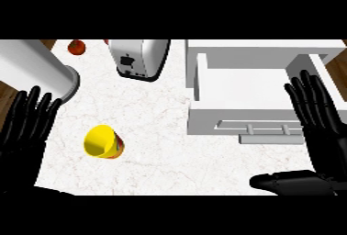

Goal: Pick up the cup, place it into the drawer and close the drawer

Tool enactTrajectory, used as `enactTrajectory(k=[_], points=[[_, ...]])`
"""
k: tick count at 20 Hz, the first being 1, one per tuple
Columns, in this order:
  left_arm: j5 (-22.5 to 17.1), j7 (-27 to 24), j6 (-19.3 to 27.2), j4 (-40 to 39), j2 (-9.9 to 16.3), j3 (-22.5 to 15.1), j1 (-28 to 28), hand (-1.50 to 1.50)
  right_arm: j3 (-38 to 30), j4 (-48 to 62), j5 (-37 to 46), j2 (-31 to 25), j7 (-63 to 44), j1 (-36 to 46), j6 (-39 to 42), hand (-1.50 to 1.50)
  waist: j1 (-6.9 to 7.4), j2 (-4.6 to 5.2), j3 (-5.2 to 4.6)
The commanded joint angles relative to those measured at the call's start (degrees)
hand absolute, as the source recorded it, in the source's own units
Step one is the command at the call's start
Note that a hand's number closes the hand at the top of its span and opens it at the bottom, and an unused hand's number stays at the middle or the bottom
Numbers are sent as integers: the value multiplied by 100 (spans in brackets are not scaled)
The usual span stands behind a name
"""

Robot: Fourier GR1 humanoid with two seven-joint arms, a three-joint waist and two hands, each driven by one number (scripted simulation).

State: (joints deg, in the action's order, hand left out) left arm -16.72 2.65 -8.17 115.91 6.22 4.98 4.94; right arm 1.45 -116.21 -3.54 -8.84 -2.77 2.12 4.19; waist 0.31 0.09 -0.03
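Both hands are held open with fingers straight and nothing grasped: left hand (27,124), right hand (318,119). No step is judged begun; a reach to the cup (103,142) is called for. It lies on the surface (169,137), between both, left of the open drawer (247,87).

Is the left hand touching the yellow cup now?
Apart. The head view shows bare white counter between the left hand and the yellow cup; the fingers are straight.
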Motion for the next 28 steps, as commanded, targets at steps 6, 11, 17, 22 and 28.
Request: enactTrajectory(k=[6, 11, 17, 22, 28], points=[[387, -433, -46, -1266, -164, 39, -150, -150, -263, 329, -251, -177, -177, 341, 425, -150, -39, -7, 2], [86, -827, -549, -2184, 268, 667, -114, -150, -518, 668, -381, -253, 178, 419, 609, -150, -40, -5, 2], [455, -1363, -488, -3239, 206, 691, -433, -150, -642, 1457, -243, -266, 202, 1233, 603, -150, -22, 1, 1], [921, -2409, -467, -4798, 161, 751, -816, -150, -465, 674, -109, -81, -345, 1026, 318, -150, -73, 2, -3], [1097, -3209, -451, -6303, 399, 1020, -1387, -150, -764, 1281, -247, -202, -25, 1388, 493, -150, -61, 2, -2]])
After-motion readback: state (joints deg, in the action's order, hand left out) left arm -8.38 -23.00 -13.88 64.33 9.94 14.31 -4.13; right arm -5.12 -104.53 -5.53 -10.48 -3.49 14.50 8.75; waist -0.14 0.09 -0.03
